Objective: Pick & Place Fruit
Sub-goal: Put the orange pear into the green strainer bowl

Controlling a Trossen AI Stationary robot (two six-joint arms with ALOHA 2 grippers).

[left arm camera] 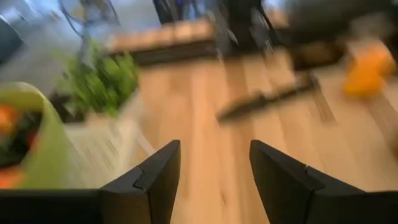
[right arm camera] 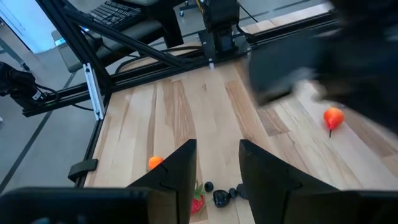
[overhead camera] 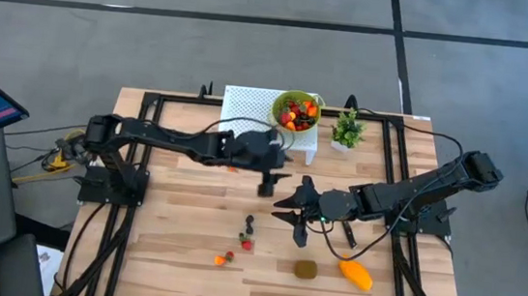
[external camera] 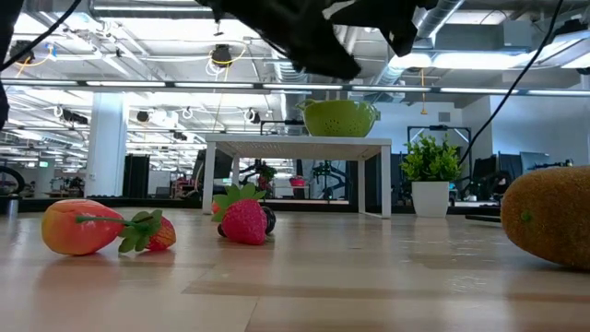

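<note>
Over the counter's middle: the left gripper is hanging in the air near the white stand, its fingers standing apart with nothing between them, judged to be between a drop and the next pick.
Right gripper: it is hovering just right of the counter's middle, off to the right of the loose berries; its fingers are parted and grasping nothing, which looks like holding still and waiting.
Green bowl: it is sitting on the white stand at the far edge and is already holding red and orange pieces, so it is likely the drop point.
Loose fruit: a strawberry and dark berries are lying near the middle of the near half, with a small orange piece closer to the near edge.
Kiwi: it is resting near the near edge.
Mango: it is lying just beside the kiwi, toward the right edge.
Potted plant: it is standing right of the stand.
Counter: pale wooden planks are carrying everything inside a black frame.
Room: grey floor is surrounding the rig, and an open office with ceiling lights is showing behind.
</note>
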